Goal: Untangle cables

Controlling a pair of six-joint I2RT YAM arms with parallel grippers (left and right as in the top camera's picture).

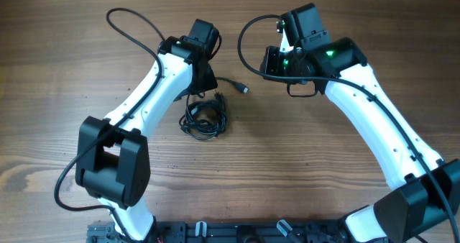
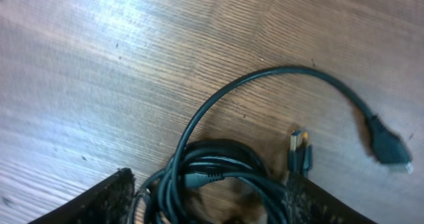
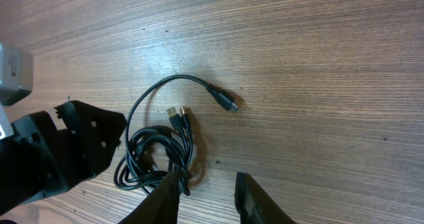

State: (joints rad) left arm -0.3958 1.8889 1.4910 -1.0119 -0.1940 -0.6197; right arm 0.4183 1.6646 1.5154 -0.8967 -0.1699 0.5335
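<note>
Fingers (image 2: 99,201) of my left gripper (image 2: 209,184), two dark textured pads, sit nearest the lens at the bottom edge of the left wrist view. Both are cut off by the frame. They stand wide apart and clamp nothing: the gripper is released.

The thin black cables (image 2: 212,174) lie between these fingers, bunched in one loose coil on the brown wood-grain table (image 2: 99,65). The lower part of the coil runs out of frame. How many separate cords make up the coil cannot be counted, as the strands overlap.

One strand leaves the coil in an arc and ends in a dark plug (image 2: 387,148), lying clear of the bundle. In the right wrist view I count three plug ends: this one (image 3: 228,103) and two small ones side by side (image 3: 177,114) at the top of the coil (image 3: 159,154).

From overhead, the coil (image 1: 205,117) lies just below my left gripper (image 1: 205,78), whose fingertips are hidden under the wrist.

My right gripper (image 3: 209,184) is well apart from the coil. Its two fingers are parted, with bare wood between them and nothing held.
</note>
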